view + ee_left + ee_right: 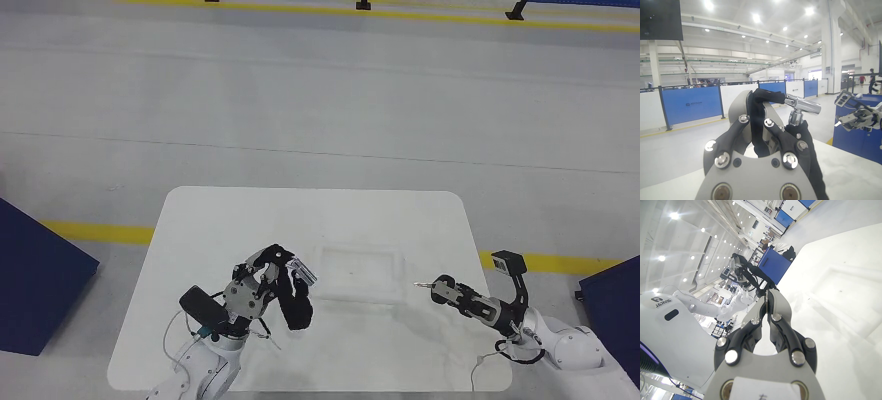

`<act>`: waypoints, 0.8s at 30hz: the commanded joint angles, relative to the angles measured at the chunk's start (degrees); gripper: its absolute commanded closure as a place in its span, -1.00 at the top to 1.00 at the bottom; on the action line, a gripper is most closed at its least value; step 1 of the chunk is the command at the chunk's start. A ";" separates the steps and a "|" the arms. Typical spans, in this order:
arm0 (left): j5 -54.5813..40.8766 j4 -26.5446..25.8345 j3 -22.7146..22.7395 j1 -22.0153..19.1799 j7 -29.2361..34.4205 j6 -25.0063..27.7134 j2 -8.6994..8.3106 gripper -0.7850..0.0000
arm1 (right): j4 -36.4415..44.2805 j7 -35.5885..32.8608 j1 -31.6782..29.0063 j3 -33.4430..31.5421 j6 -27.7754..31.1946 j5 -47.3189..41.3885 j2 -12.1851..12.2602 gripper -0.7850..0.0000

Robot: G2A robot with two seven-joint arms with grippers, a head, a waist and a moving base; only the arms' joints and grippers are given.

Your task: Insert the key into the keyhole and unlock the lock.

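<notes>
My left gripper (282, 278) hangs over the front left of the white table (200, 230), shut on a chrome lock (303, 268). In the left wrist view the lock (804, 106) is a shiny cylinder on a short stem, held beside the grey fingers by its black fabric-covered loop, and its free end points toward the other arm. My right gripper (432, 288) is at the front right, shut on a small flat metal key (766, 301). The key's tip (418, 285) points left toward the lock, with a wide gap between them. From the left wrist, the key (837, 124) pokes out of the right gripper (843, 121).
A shallow rectangular recess (360, 268) is sunk into the table between the two grippers. Blue barriers stand off the table at the left (35, 290) and at the right (610, 300). A yellow floor line (100, 233) runs behind the table.
</notes>
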State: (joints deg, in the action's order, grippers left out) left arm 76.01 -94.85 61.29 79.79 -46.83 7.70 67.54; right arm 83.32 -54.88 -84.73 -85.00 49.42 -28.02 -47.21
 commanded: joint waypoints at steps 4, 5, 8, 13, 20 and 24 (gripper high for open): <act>-3.64 -0.23 -0.17 1.41 1.44 0.18 0.42 -1.00 | 0.00 0.00 0.00 0.00 0.00 0.00 0.00 -1.00; -4.11 -0.35 -0.21 1.60 2.25 -0.02 0.51 -1.00 | 0.00 0.00 0.00 0.00 0.00 0.00 0.00 -1.00; -3.26 -0.91 -0.13 1.36 2.35 -0.46 0.55 -1.00 | 0.00 0.00 0.00 0.00 0.00 0.00 0.00 -1.00; -3.26 -0.91 -0.13 1.36 2.35 -0.46 0.55 -1.00 | 0.00 0.00 0.00 0.00 0.00 0.00 0.00 -1.00; -4.23 -1.17 -0.10 1.94 4.05 -1.57 0.67 -1.00 | 0.00 0.00 0.00 0.00 0.00 0.00 0.00 -1.00; -4.88 -4.23 -1.36 5.11 8.51 -8.13 1.23 -1.00 | 0.00 0.00 0.00 0.00 0.00 0.00 0.00 -1.00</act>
State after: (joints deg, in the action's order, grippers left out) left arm 71.41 -98.04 60.54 83.82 -39.49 1.71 68.60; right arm 83.32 -54.88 -84.73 -85.00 49.42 -28.02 -47.21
